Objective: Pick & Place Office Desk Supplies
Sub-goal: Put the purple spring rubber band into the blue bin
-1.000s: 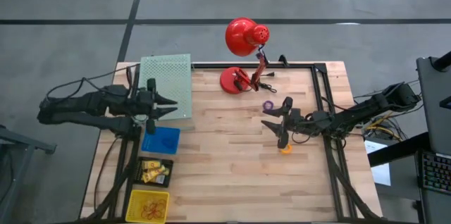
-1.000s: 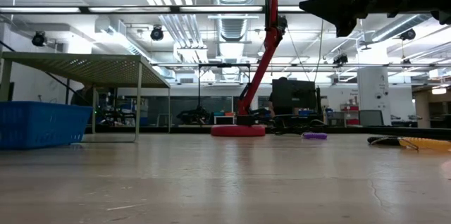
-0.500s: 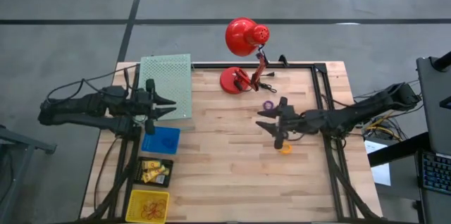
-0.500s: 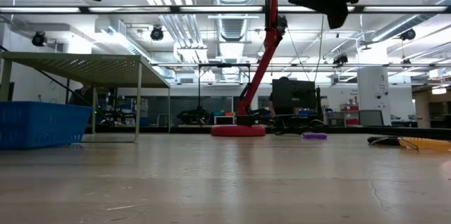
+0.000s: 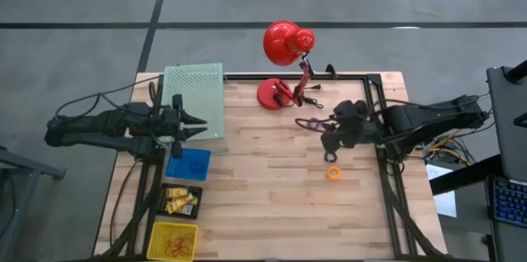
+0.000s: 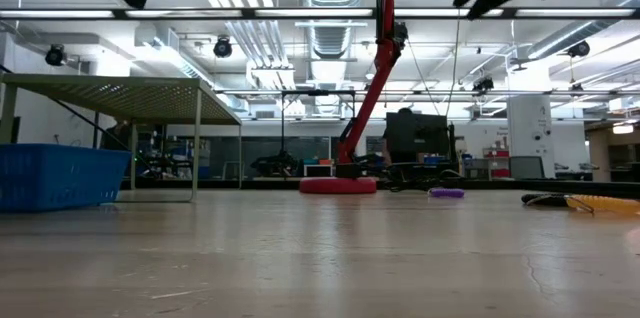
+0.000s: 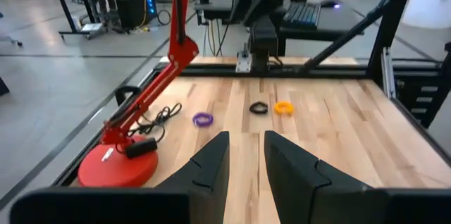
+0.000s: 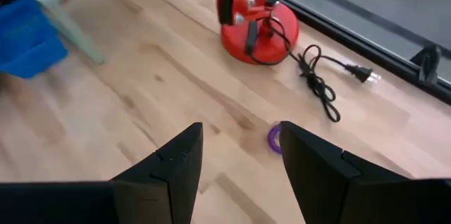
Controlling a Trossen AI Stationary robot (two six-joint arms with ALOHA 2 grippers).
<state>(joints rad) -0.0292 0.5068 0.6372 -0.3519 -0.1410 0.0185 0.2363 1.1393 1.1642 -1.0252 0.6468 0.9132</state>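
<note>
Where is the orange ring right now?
In the high view, the orange ring lies on the table's right half, just below the right end effector, clear of its fingers.

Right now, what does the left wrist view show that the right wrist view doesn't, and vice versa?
Only the left wrist view shows the orange ring and the black ring, lying side by side on the wood, with the right arm raised beyond them. Only the right wrist view shows the blue bin, a leg of the green mesh stand and the lamp's plug. Both show the purple ring, the red lamp base, its black cord and the wooden table; each also shows its own pincer, fingers apart and empty: left pincer, right pincer.
</note>
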